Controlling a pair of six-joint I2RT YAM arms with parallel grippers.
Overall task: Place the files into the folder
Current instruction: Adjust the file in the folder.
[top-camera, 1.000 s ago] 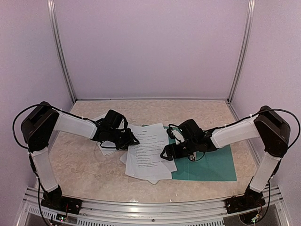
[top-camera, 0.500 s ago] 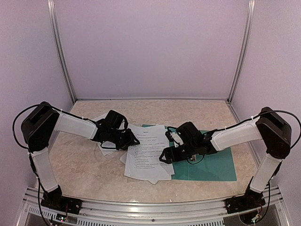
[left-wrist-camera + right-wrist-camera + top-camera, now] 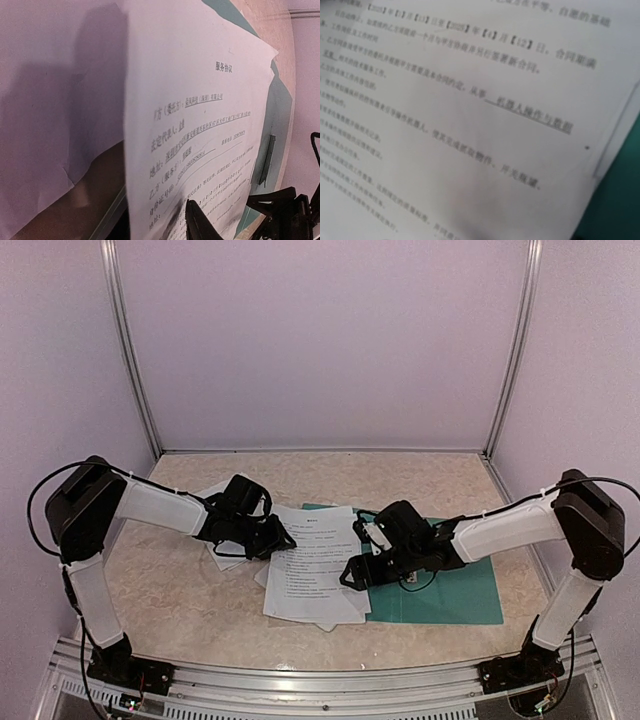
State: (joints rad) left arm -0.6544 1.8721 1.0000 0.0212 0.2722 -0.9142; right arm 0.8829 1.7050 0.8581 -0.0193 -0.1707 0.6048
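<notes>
A beige marbled counter sits inside a booth with pale lilac walls; both arms reach in from its near edge. Nearest us lies the main pile of sheets, fanned and askew; its right side overlaps the left part of the folder, and its left side lies on bare counter. The right hand sits low over the pile's right edge with its fingers spread, gripping nothing we can see; its own camera shows only printed text close up and a sliver of teal. Just beyond, the left hand is at the pile's upper left corner; one dark finger shows over the top sheet, but we cannot tell whether the hand pinches it. Farther left, under that arm, a second loose cluster of sheets lies well apart from the folder.

We judge the step in hand to be nudging the top of the main pile leftward; the next move calls for squaring it beside the clip without fanning it further; the far cluster is not yet dealt with.

We count two arms, two hands, one folder and one clip; the sheets lie in two groups, at least three in the main pile and at least two in the other; overlap hides the exact number.
</notes>
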